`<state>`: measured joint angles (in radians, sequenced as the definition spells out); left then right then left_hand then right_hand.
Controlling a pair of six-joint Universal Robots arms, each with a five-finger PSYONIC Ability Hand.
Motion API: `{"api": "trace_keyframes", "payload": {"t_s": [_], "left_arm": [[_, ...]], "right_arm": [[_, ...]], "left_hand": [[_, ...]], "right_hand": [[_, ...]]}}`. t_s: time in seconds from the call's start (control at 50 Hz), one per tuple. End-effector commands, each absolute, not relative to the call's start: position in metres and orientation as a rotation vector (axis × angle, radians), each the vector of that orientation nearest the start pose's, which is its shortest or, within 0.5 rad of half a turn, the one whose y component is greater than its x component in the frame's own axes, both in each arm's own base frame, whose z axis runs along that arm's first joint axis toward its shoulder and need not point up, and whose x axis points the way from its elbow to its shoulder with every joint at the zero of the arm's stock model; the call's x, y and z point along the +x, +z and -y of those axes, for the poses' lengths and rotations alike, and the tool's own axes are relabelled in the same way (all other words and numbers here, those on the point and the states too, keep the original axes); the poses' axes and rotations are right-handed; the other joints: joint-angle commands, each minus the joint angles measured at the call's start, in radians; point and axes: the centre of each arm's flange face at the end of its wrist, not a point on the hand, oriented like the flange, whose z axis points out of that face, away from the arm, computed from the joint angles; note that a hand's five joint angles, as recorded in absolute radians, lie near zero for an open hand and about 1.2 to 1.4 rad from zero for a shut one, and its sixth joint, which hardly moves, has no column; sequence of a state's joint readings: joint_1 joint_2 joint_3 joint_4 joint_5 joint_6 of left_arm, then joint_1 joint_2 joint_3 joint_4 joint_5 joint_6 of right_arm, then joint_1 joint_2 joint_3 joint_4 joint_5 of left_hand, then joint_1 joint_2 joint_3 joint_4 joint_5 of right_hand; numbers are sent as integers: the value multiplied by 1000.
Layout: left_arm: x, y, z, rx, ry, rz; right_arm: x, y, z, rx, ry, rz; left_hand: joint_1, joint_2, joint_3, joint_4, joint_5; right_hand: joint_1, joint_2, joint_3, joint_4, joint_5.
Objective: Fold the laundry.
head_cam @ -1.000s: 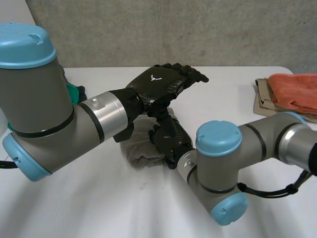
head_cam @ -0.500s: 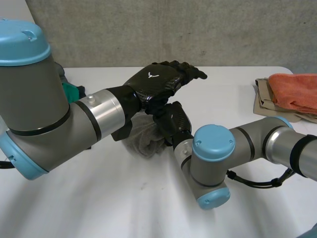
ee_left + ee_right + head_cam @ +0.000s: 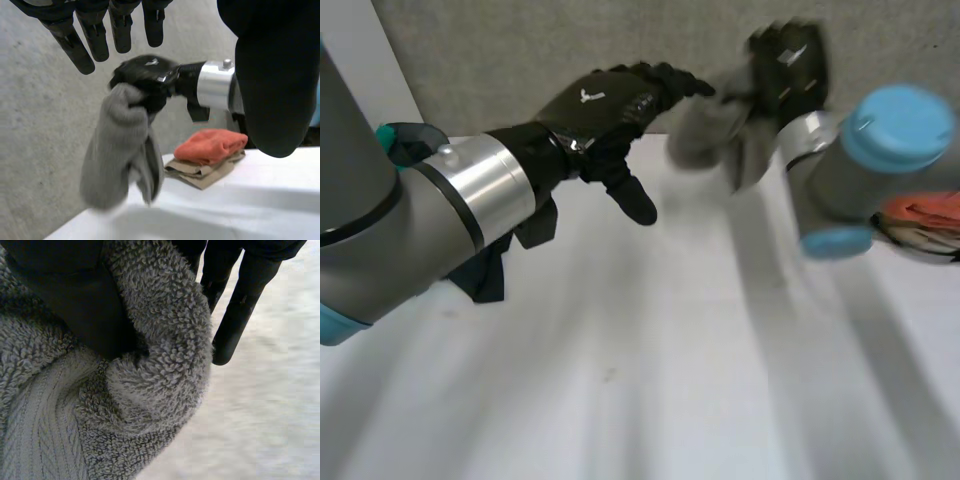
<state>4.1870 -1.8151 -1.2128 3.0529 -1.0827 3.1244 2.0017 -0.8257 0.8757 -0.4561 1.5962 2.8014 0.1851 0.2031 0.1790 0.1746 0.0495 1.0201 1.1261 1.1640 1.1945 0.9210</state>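
My right hand (image 3: pixel 788 62) is raised high above the back of the white table (image 3: pixel 650 380), shut on a bunched grey towel (image 3: pixel 705 135) that hangs down from it. In the right wrist view the thumb (image 3: pixel 65 295) presses into the terry towel (image 3: pixel 150 380) and straight fingers (image 3: pixel 235 315) lie alongside the cloth. The left wrist view shows the right hand (image 3: pixel 145 80) gripping the top of the hanging towel (image 3: pixel 120 150). My left hand (image 3: pixel 600 100) hovers open just left of the towel, fingers (image 3: pixel 82 47) straight and apart, holding nothing.
An orange folded cloth (image 3: pixel 210 145) lies on a tan one (image 3: pixel 200 172) at the table's right end, partly behind my right arm (image 3: pixel 920 215). A teal object (image 3: pixel 405 140) sits at the far left. A grey wall stands behind the table.
My right hand has closed on the grey towel and lifted it off the table, up and to the right. The left hand stays open and has shifted only a little.
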Motion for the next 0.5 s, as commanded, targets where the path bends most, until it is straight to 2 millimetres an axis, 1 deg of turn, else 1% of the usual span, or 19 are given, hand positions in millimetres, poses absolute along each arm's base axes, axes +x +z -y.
{"api": "trace_keyframes", "payload": {"t_s": [0.02, 0.08, 0.1, 0.16, 0.18, 0.22, 0.24, 0.3, 0.32, 0.36, 0.4, 0.42, 0.46, 0.48, 0.5], "left_arm": [[-325, 337, 221, -813, 1624, 1567], [-326, 336, 221, -812, 1619, 1565], [-326, 335, 221, -813, 1616, 1567], [-327, 333, 220, -815, 1609, 1569], [-328, 332, 220, -817, 1603, 1572], [-329, 331, 220, -820, 1601, 1573], [-330, 328, 221, -821, 1593, 1580], [-331, 326, 221, -824, 1588, 1582], [-332, 324, 221, -827, 1584, 1585], [-333, 323, 221, -828, 1578, 1588], [-333, 321, 221, -829, 1577, 1591], [-333, 320, 222, -829, 1574, 1593], [-333, 320, 221, -829, 1573, 1595], [-333, 320, 221, -829, 1573, 1595], [-333, 320, 221, -829, 1573, 1595]], "right_arm": [[223, 323, 475, -242, -2819, -1535], [190, 315, 497, -177, -2835, -1567], [172, 304, 509, -168, -2826, -1610], [145, 278, 525, -178, -2785, -1702], [128, 257, 535, -192, -2744, -1765], [111, 231, 543, -200, -2691, -1830], [96, 201, 549, -210, -2619, -1892], [79, 158, 555, -242, -2506, -1945], [70, 131, 556, -270, -2425, -1976], [65, 108, 553, -302, -2341, -2012], [53, 90, 549, -323, -2264, -2068], [46, 85, 547, -312, -2249, -2095], [37, 82, 544, -296, -2240, -2125], [32, 86, 543, -277, -2245, -2134], [32, 88, 541, -275, -2244, -2134]], "left_hand": [[-11, -29, -5, 0, -50], [-11, -29, -5, 0, -50], [-11, -29, -5, 0, -50], [-11, -29, -5, 0, -50], [-11, -29, -5, 0, -50], [-11, -29, -5, 0, -50], [-11, -29, -5, 0, -50], [-11, -29, -5, 0, -50], [-11, -29, -5, 0, -50], [-11, -29, -5, 0, -50], [-11, -29, -5, 0, -50], [-11, -29, -5, 0, -50], [-11, -29, -5, 0, -50], [-11, -29, -5, 0, -50], [-11, -29, -5, 0, -50]], "right_hand": [[376, 270, 232, 202, 301], [376, 270, 232, 202, 301], [376, 270, 232, 202, 301], [376, 270, 232, 202, 301], [376, 270, 232, 202, 301], [376, 270, 232, 202, 301], [376, 270, 232, 202, 301], [376, 270, 232, 202, 301], [376, 270, 232, 202, 301], [376, 270, 232, 202, 301], [376, 270, 232, 202, 301], [376, 270, 232, 202, 301], [376, 270, 232, 202, 301], [376, 270, 232, 202, 301], [376, 270, 232, 202, 301]]}}
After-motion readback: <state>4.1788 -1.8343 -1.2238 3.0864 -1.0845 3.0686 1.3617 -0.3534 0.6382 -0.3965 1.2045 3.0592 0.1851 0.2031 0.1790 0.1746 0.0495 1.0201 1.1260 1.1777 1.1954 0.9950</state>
